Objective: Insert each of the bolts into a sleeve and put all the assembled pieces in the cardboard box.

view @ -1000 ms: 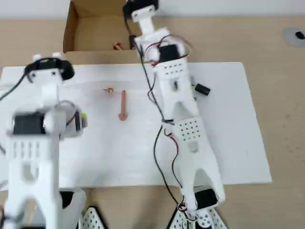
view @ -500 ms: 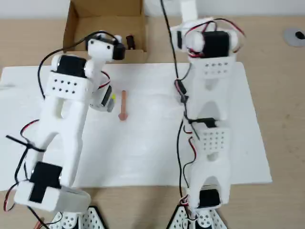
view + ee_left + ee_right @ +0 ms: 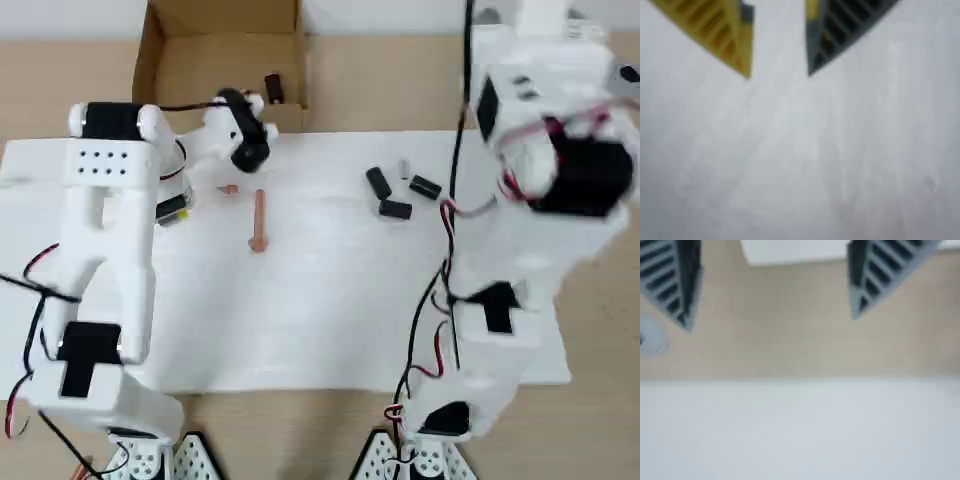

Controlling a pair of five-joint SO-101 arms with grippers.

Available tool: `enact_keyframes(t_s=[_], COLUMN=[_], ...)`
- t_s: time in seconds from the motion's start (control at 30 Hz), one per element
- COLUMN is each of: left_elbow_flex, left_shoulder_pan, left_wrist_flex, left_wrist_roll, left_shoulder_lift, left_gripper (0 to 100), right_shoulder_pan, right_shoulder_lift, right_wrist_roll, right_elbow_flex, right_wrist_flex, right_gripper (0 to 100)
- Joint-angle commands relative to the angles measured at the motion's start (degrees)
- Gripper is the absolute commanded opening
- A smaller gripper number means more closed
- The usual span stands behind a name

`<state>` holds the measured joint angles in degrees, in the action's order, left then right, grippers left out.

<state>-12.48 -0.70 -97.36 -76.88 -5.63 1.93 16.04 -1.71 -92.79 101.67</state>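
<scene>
A copper bolt (image 3: 259, 220) lies on the white sheet (image 3: 300, 320), with a small copper piece (image 3: 229, 189) just beyond it. Three black sleeves (image 3: 395, 209) lie together farther right. The cardboard box (image 3: 160, 60) stands at the back left with a dark piece (image 3: 272, 87) inside. My left gripper (image 3: 778, 74) hangs open over bare white sheet; its yellow tip (image 3: 172, 210) sits left of the bolt. My right gripper (image 3: 772, 322) is open and empty, raised on the right arm (image 3: 550, 130) and facing the wooden table beyond the sheet.
A small grey bit (image 3: 404, 168) lies by the sleeves. A grey disc (image 3: 618, 75) sits on the wooden table at the far right. The left arm (image 3: 100, 250) stretches over the sheet's left side. Cables (image 3: 440, 290) hang along the right arm.
The right arm lifted and swung right, uncovering the black sleeves. The left arm swung up toward the box, then its gripper shifted left, away from the bolt.
</scene>
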Motion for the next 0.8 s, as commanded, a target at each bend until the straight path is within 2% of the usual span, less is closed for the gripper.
enact_keyframes(t_s=[0.0,0.17,0.53,0.77], left_elbow_flex=[-2.5,-3.4,-2.8,4.4], left_shoulder_pan=[0.7,1.3,3.4,5.0], left_wrist_flex=[2.4,7.2,11.3,21.8], left_wrist_roll=[-2.3,-2.6,-2.5,-2.1], left_shoulder_lift=[-1.3,-3.4,-4.0,-3.9], left_gripper=[7,7,7,7], right_shoulder_pan=[1.5,1.5,1.4,1.5], right_shoulder_lift=[-8.5,-16.8,-37.8,-48.8], right_wrist_roll=[0.5,0.4,0.3,0.5], right_elbow_flex=[-2.2,5.3,37.1,54.5], right_wrist_flex=[0.8,0.8,0.6,-2.5], right_gripper=[23.9,23.9,23.9,23.9])
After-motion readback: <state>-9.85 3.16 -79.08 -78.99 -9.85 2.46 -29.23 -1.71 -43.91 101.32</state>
